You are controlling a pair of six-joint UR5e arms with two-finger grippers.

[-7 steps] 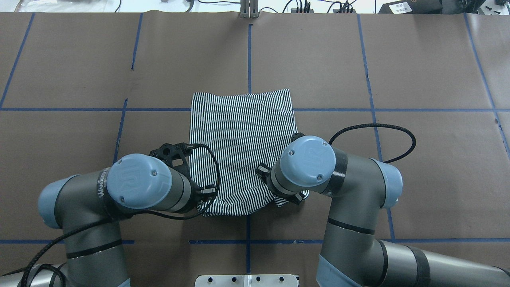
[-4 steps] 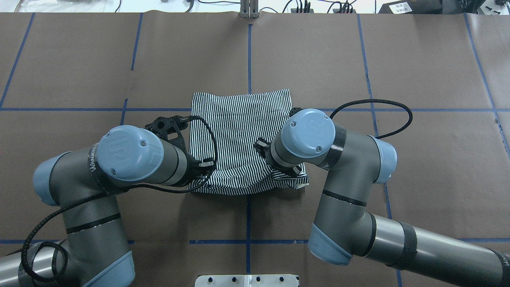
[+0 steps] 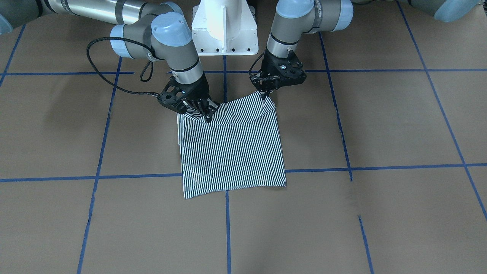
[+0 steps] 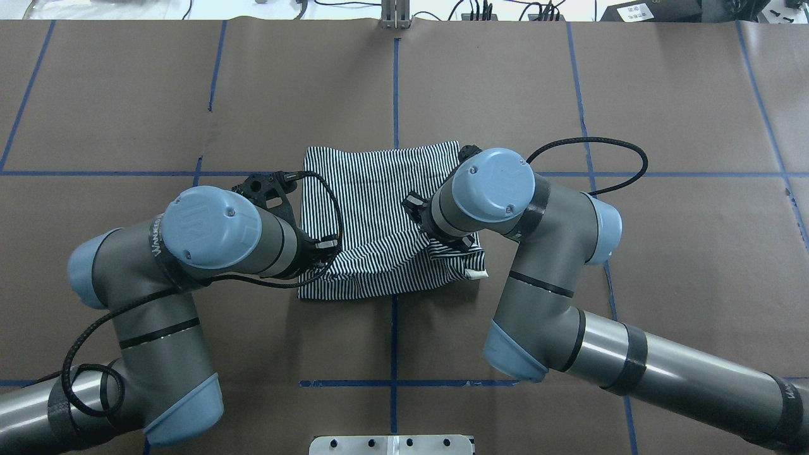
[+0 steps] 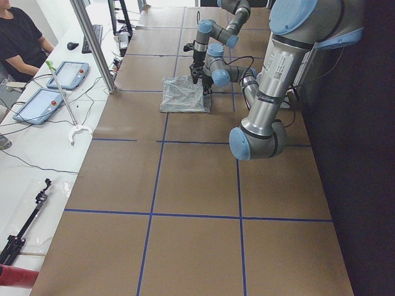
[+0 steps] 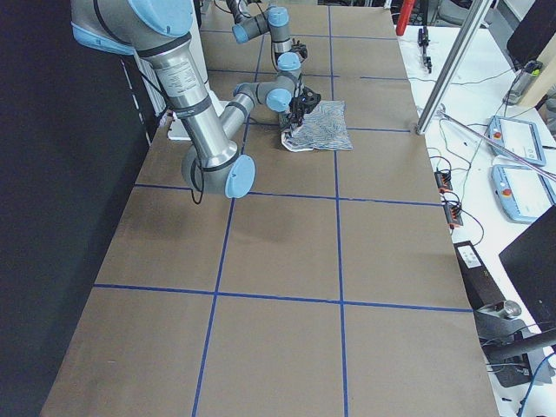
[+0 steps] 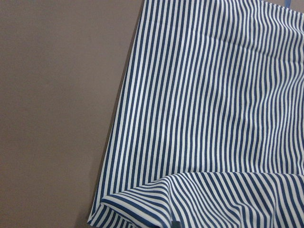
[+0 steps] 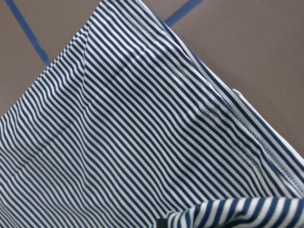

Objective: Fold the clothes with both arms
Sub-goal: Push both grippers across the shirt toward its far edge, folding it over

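The clothes are one navy-and-white striped shirt point(image 3: 232, 152), folded into a rough rectangle at the table's middle point(image 4: 379, 202). Its edge nearest the robot is raised and sags between the two grippers. My left gripper point(image 3: 263, 94) is shut on one corner of that edge. My right gripper point(image 3: 207, 115) is shut on the other corner, where the cloth bunches and a small white tag point(image 4: 477, 274) hangs out. In the overhead view both wrists hide the fingertips. The wrist views show striped cloth point(image 7: 213, 118) point(image 8: 118, 142) curling up at the bottom. Collar, buttons and logo are hidden.
The brown table covering carries a grid of blue tape lines point(image 4: 395, 82). The white pedestal point(image 3: 223, 26) stands at the robot's base. A black cable loop point(image 4: 588, 145) arcs off the right wrist. A seated person point(image 5: 21, 37) and tablets point(image 5: 68, 74) are at a side table.
Both arms have moved away from the robot's base, carrying the shirt's near edge over the rest of the cloth. The visible shirt is shorter from front to back.
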